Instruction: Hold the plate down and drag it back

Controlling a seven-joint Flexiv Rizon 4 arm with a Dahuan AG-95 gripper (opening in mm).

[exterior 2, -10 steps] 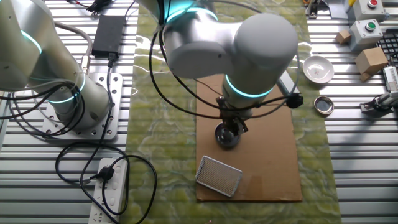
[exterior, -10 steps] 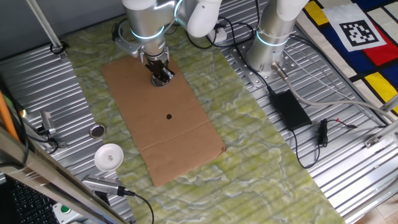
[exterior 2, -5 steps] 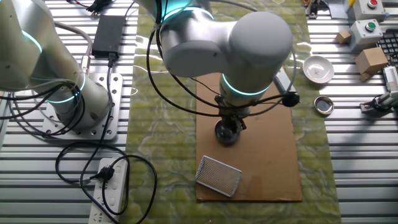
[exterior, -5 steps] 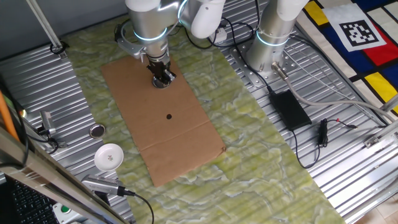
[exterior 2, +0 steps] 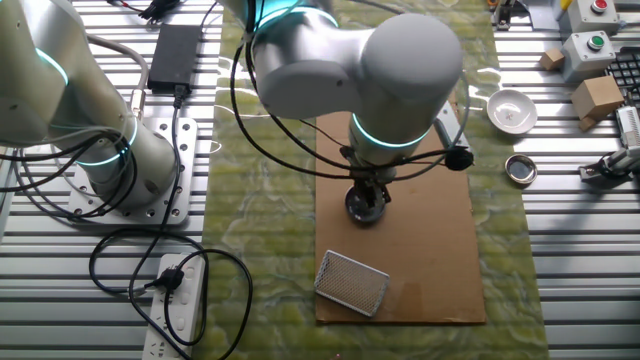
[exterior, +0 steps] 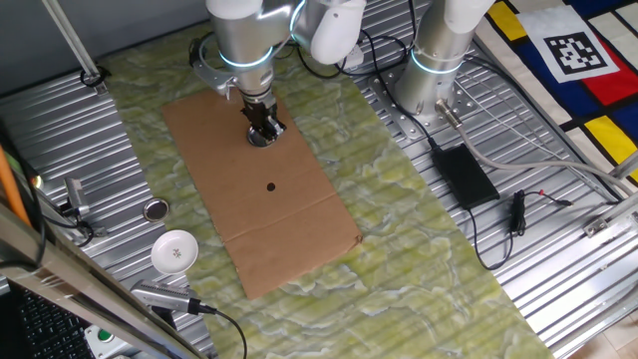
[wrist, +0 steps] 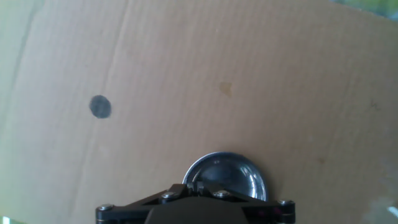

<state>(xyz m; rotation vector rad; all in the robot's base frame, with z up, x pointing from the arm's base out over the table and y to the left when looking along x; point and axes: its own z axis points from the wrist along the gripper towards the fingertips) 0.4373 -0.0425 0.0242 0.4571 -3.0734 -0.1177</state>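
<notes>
The plate [exterior: 262, 138] is a small silvery metal disc with a darker centre, lying on the far part of a brown cardboard sheet [exterior: 299, 224]. My gripper [exterior: 264, 130] stands straight above it, fingers shut together, tips pressed onto the plate's top. In the other fixed view the plate [exterior 2: 362, 207] shows under the gripper [exterior 2: 367, 194]. In the hand view the plate [wrist: 231, 172] sits just past the shut gripper [wrist: 203, 186], its near edge hidden by the fingers. A dark dot [wrist: 100, 106] marks the cardboard ahead and to the left.
A white dish [exterior: 174, 249] and a small metal ring [exterior: 156, 209] lie off the cardboard on the ribbed table. A mesh metal piece [exterior 2: 352, 282] lies on the cardboard's end. A second arm's base [exterior: 431, 75], a power brick [exterior: 465, 176] and cables stand nearby.
My gripper and the plate under it have slid a short way along the cardboard toward the dark dot. The fingers stay shut.
</notes>
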